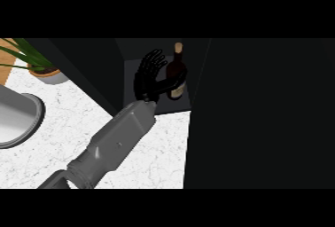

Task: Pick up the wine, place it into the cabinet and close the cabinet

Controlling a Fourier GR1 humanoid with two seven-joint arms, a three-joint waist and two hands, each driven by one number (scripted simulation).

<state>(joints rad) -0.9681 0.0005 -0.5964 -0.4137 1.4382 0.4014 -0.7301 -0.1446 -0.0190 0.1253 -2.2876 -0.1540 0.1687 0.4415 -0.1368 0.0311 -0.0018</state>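
White marbled counter [59,133] with a potted plant [39,66] and grey round basin [16,119] at left

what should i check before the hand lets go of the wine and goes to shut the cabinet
1. Wine bottle inside the cabinet opening: ok, it stands within the dark compartment.
2. Bottle upright: ok, neck points up.
3. Bottle resting on the cabinet floor: cannot tell, its base is partly hidden.
4. Hand released from the bottle: cannot tell, the fingers are spread beside it and the thumb side is close to it.
5. Cabinet door open: ok, the dark panel stands at the right of the opening.
6. Other hand ready: cannot tell, it is not in view.
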